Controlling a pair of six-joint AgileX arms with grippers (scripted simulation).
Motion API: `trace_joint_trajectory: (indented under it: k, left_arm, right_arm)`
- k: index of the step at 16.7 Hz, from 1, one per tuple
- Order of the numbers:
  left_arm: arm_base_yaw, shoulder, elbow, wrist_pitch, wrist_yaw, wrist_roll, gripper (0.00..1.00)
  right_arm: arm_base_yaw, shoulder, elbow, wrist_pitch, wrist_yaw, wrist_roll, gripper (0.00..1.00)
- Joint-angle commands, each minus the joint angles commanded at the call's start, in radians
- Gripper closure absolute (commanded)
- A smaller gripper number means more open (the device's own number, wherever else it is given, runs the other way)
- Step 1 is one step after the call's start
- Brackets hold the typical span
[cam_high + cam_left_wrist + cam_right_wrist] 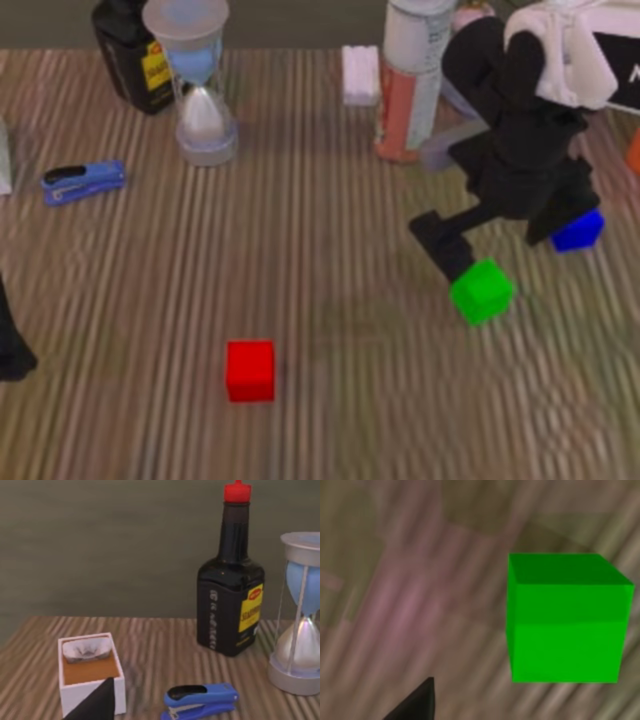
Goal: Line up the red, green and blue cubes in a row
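The green cube [481,290] lies on the table at the right, and it fills much of the right wrist view [567,620]. My right gripper [500,248] hovers just behind it, open, and nothing sits between its jaws. One dark finger [445,248] reaches down to the cube's back left corner. A single fingertip [420,702] shows in the right wrist view, apart from the cube. The blue cube [578,231] sits half hidden under the right arm. The red cube [250,370] stands alone at the front centre. My left gripper [12,350] is parked at the left edge, open.
Along the back stand a dark sauce bottle [135,50], an hourglass [203,90], a pale ridged block [361,74] and a tall can [410,85]. A blue stapler [85,181] lies at the left. A white box [90,672] shows in the left wrist view.
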Motion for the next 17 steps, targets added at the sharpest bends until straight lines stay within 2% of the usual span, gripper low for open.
trace_joint_trajectory:
  k: [8, 13, 17]
  left_arm:
    - [0.0, 0.0, 0.0, 0.0, 0.0, 0.0, 0.0]
    - [0.0, 0.0, 0.0, 0.0, 0.0, 0.0, 0.0]
    - [0.0, 0.0, 0.0, 0.0, 0.0, 0.0, 0.0]
  right_arm:
    - [0.006, 0.106, -0.141, 0.249, 0.001, 0.003, 0.0]
    - [0.006, 0.116, -0.151, 0.266, 0.001, 0.003, 0.0]
    - [0.006, 0.116, -0.151, 0.266, 0.001, 0.003, 0.3]
